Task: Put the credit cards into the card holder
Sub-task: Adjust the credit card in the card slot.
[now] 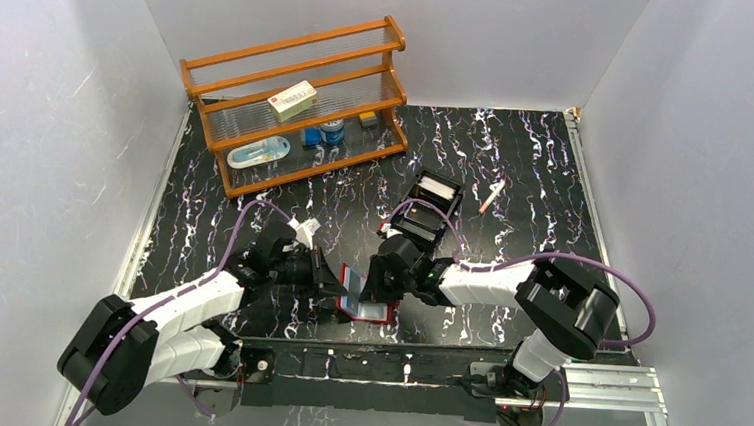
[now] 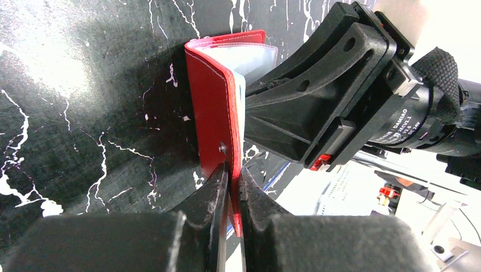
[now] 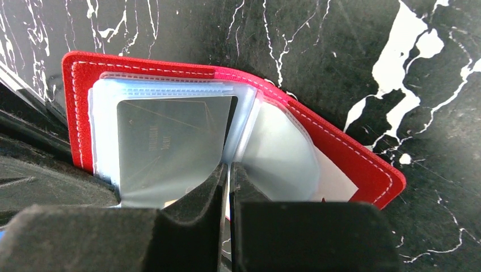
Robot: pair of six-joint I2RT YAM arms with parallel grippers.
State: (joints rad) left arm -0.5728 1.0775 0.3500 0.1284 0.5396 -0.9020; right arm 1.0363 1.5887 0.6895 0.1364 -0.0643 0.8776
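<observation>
The red card holder (image 1: 382,312) lies open, its left cover raised, on the black marbled table, between my two grippers. My left gripper (image 2: 231,170) is shut on the raised edge of its red cover (image 2: 212,96). From the other side my right gripper (image 3: 228,167) is shut on a thin clear plastic sleeve (image 3: 278,147) inside the card holder (image 3: 351,164). A greyish credit card (image 3: 170,136) shows through the sleeve to the left of the fingers. In the top view the two grippers meet at the holder, left (image 1: 333,280) and right (image 1: 373,291).
A black two-compartment tray (image 1: 415,219) lies just beyond the right gripper, with something white (image 1: 438,188) in its far half. A pen (image 1: 492,196) lies to its right. A wooden rack (image 1: 296,97) with a cream box (image 1: 292,99) stands at the back left.
</observation>
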